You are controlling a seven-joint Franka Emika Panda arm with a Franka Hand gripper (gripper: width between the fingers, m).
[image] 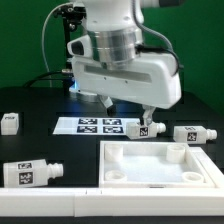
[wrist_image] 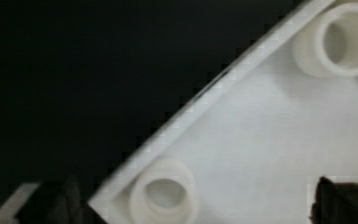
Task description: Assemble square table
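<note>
The white square table top [image: 160,170] lies near the front at the exterior view's right, rim up, with round sockets in its corners. My gripper [image: 128,110] hangs open above its far left part, with nothing between the fingers. In the wrist view the top [wrist_image: 265,130] fills only the right part of the frame. One corner socket [wrist_image: 167,195] sits between my dark fingertips [wrist_image: 345,200], and my gripper [wrist_image: 194,205] is open and empty. Three tagged white legs lie on the black table: one [image: 150,129] just behind the top beyond my gripper, one [image: 193,133] further right, one [image: 30,172] at the front left.
The marker board [image: 98,125] lies flat behind the top, beyond my gripper. Another small tagged white piece [image: 9,122] stands at the far left. A long white border wall [image: 40,206] runs along the front edge. Cables hang behind the arm.
</note>
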